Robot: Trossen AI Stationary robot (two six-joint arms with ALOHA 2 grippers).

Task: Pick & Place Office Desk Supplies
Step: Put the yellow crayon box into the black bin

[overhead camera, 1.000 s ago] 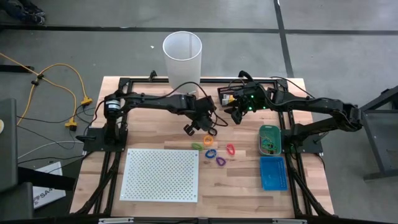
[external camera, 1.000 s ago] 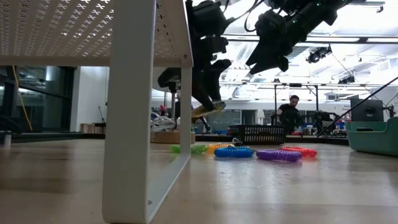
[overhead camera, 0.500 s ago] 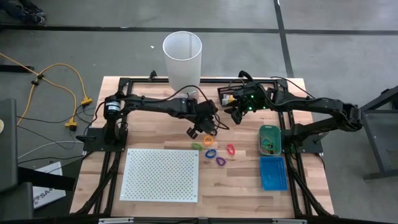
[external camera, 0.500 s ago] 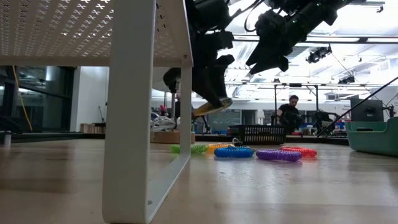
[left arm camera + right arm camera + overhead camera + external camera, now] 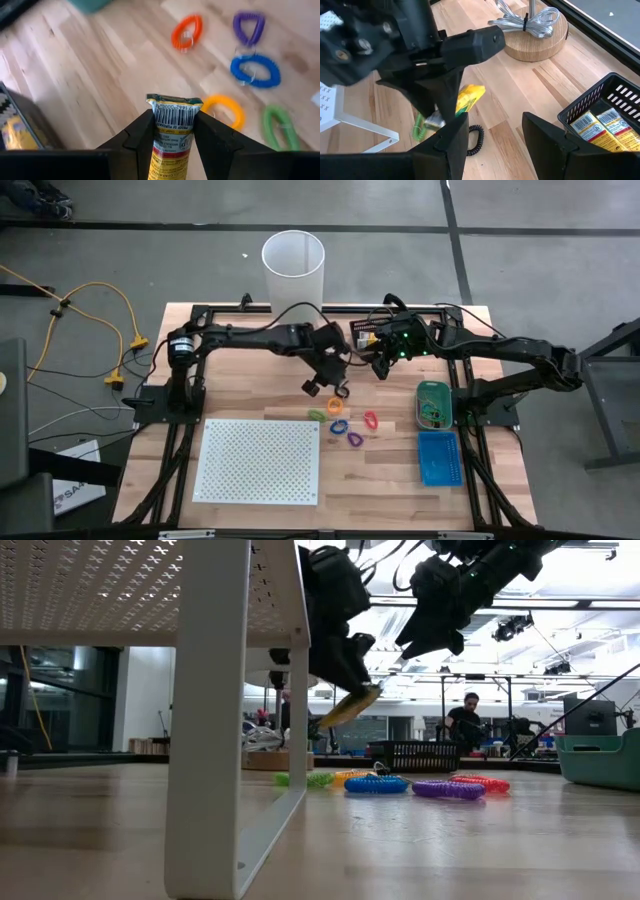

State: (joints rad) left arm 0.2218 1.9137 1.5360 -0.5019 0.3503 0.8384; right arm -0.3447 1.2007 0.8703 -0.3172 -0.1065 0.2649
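A wooden table (image 5: 250, 405) carries a white perforated board (image 5: 260, 461) on short legs at its near side, and a tall white cylinder (image 5: 294, 272) stands at its far edge. The left arm reaches across the middle of the table, and its left gripper (image 5: 326, 385) hangs above the wood with both fingers (image 5: 137, 135) pressed against a yellow packet (image 5: 170, 135), which sticks out past the fingertips, barcode end forward, clear of the surface. The right gripper (image 5: 381, 362) hovers just beside it, fingers apart with nothing between them. A black basket (image 5: 605, 120) holding more yellow packets sits at the far side of the table under the right arm. At the right edge lie a green bin (image 5: 433, 402) and a blue tray (image 5: 439, 457). Below the held packet, loose coiled loops rest on the wood near the board's corner: green (image 5: 279, 127), orange (image 5: 226, 111), blue (image 5: 255, 71), purple (image 5: 248, 27) and red (image 5: 186, 32).
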